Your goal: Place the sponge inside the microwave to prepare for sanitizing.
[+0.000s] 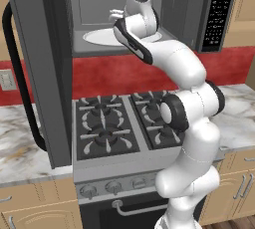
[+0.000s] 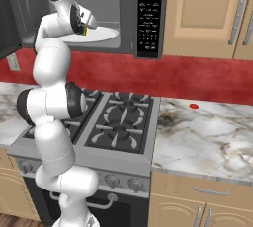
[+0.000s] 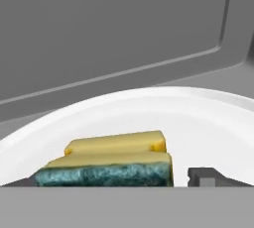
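Yellow-green sponge on white turntable plate, inside microwave, end effector open

Arm is raised and bent forward; gripper is held level, its 2 fingers spread apart.

Light was even and flat across all views — rendered, no glare and only faint shading. The microwave cavity sat dimmer toward 12 o'clock. The hand view looked soft — the sponge slightly blurred.
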You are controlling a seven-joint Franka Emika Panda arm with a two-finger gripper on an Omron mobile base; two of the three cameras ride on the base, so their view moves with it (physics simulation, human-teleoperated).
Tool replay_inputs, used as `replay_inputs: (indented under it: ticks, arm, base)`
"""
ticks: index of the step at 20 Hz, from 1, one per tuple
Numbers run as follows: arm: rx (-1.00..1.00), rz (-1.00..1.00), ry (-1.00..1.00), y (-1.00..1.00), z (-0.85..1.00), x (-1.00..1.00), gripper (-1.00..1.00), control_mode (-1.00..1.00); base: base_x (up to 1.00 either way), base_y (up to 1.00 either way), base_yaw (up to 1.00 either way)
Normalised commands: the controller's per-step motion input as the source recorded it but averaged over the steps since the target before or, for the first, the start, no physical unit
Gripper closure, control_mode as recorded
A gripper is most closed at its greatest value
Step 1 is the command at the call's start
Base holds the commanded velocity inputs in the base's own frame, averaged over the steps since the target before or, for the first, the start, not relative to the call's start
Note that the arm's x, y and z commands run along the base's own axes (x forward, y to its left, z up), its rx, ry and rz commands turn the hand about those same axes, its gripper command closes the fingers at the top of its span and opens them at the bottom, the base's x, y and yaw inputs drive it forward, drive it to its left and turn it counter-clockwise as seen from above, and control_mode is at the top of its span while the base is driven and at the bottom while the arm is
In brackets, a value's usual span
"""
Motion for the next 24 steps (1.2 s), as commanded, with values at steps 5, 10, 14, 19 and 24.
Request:
replay_inputs:
  ticks: [5,10,14,19,24]
  arm:
    - [0.00,0.00,0.00,0.00,-0.01,0.06,-1.00,-1.00]
    - [0.00,0.00,0.00,0.00,-0.23,0.20,-1.00,-1.00]
    - [-0.02,0.01,-0.08,0.01,0.00,0.12,-1.00,-1.00]
    - [-0.02,0.04,-0.19,0.17,0.09,0.00,-1.00,-1.00]
    - [0.00,0.03,-0.14,0.07,0.08,0.00,-1.00,-1.00]
  base:
    - [0.00,0.00,0.00]
    - [0.00,0.00,0.00]
    - [0.00,0.00,0.00]
    - [0.00,0.00,0.00]
    - [0.00,0.00,0.00]
